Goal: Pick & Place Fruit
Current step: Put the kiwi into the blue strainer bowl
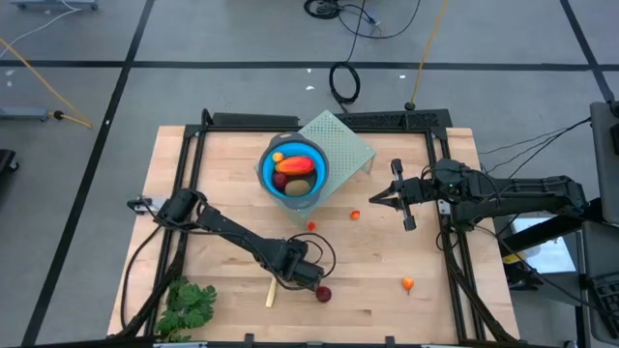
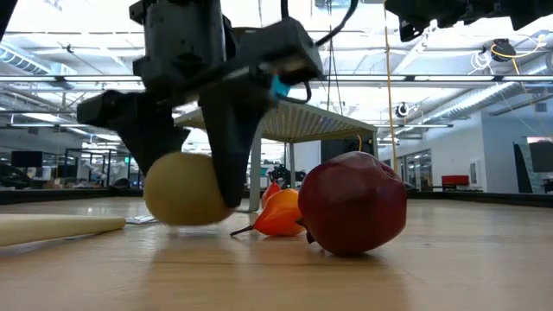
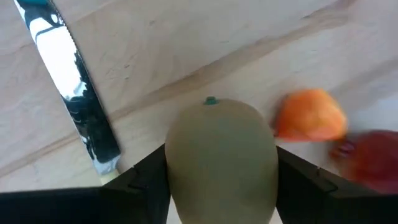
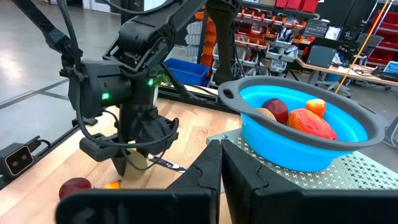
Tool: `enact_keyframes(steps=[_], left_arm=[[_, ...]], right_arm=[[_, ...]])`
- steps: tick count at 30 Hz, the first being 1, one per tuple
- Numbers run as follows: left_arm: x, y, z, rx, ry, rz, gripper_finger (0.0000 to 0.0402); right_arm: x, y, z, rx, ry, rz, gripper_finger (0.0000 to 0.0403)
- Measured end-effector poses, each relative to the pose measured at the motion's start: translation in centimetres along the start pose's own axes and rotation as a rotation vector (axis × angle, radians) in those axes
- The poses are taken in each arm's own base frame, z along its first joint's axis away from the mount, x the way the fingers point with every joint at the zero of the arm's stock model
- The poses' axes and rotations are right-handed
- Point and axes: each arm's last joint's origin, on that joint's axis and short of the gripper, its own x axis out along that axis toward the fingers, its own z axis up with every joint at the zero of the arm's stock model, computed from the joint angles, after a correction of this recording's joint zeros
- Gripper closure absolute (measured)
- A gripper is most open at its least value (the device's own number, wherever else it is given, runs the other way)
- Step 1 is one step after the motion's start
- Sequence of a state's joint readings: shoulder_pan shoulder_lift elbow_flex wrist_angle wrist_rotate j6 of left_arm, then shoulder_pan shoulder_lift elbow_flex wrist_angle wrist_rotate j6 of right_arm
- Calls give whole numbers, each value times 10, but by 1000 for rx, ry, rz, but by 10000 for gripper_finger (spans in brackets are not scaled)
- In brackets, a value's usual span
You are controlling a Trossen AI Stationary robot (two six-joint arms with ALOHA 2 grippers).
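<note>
A brown-green oval fruit (image 3: 221, 155) sits between the fingers of my left gripper (image 1: 308, 276), low over the table's near middle; the same fruit shows pale in the low view (image 2: 186, 188). Right beside it lie a small orange piece (image 2: 281, 212) and a dark red ball (image 1: 322, 293). Several fruits fill the blue bowl (image 1: 269, 176), which stands on a perforated stand (image 1: 343, 143) at the far middle. My right gripper (image 1: 375, 201) is shut and holds nothing, right of the bowl. My left gripper pinches the oval fruit by its two opposite sides (image 3: 174, 168) between its two fingers (image 2: 232, 147). The fingers come from above, pointing down. The fruit's lower end (image 2: 186, 220) is at the tabletop; I cannot tell whether it touches or hangs just clear.
A pale cream stick (image 1: 272, 293) lies left of the dark red ball, and a leafy green bunch (image 1: 189, 305) lies at the near left. A shiny knife-like blade (image 3: 68, 81) lies close to my left gripper. Small orange bits (image 1: 355, 215) (image 1: 407, 283) are scattered on the right half.
</note>
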State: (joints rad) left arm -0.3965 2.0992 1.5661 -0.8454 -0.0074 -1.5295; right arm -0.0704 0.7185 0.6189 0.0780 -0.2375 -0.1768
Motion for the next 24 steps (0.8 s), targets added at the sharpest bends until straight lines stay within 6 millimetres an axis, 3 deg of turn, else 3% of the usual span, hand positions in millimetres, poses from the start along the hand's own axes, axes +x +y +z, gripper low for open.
enact_keyframes(steps=[7,16,24], left_arm=[[-35,1,2,-5,2,-81,201],[-104,12,3,-17,-31,-245,186],[-156,27,1,-41,-97,-381,196]], right_arm=[[0,0,0,0,1,0,399],[0,0,0,0,0,0,399],[0,0,0,0,0,0,399]])
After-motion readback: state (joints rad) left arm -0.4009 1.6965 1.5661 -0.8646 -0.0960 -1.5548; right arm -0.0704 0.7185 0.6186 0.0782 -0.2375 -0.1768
